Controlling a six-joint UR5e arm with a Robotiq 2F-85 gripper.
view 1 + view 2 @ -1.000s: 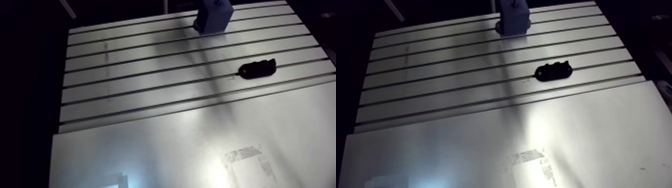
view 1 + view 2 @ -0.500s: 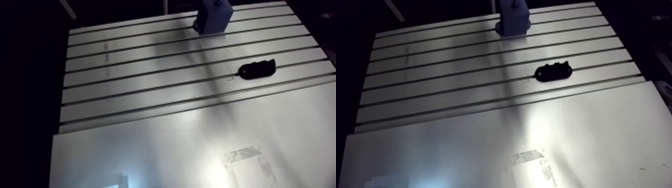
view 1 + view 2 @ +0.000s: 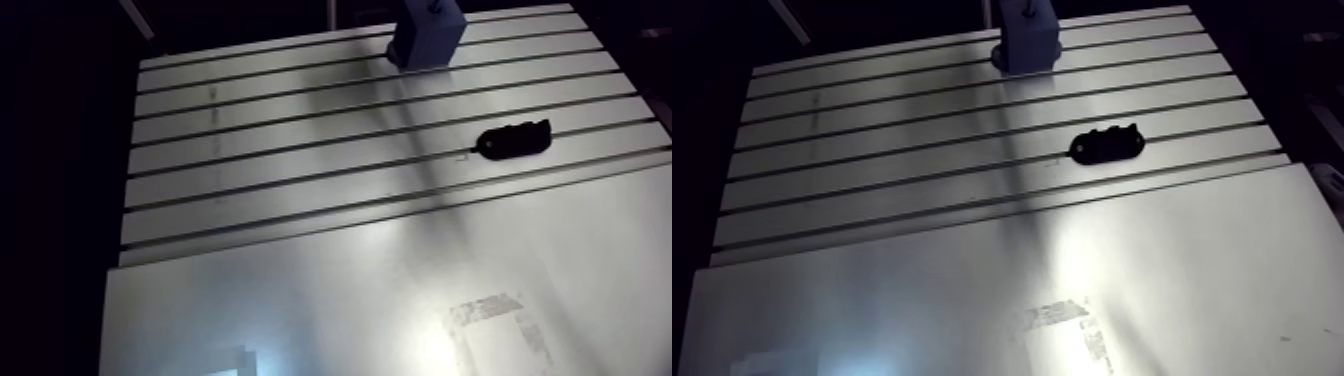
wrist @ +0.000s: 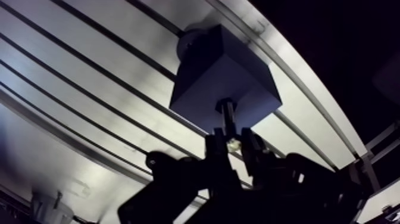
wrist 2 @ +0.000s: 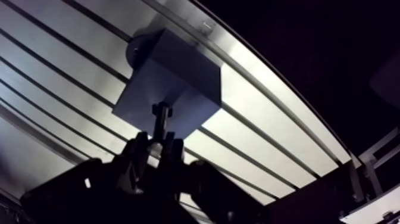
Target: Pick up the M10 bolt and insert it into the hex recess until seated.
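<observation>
Aluminium slotted table [image 3: 250, 200] carries a blue block [image 3: 428, 35] at its far edge, with a black fitting [image 3: 515, 140] well apart to its right. The claw [image 4: 232, 146] is clamped narrow on the bolt [image 4: 225, 116], which points at the block. Contact cannot be confirmed and the recess is not visible. Recommended: align the bolt square, advance slowly, and release once seated.

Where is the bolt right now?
In the wrist view the bolt is clamped in the gripper, its tip in front of the blue block, which stands near the far edge of the slotted table.
</observation>
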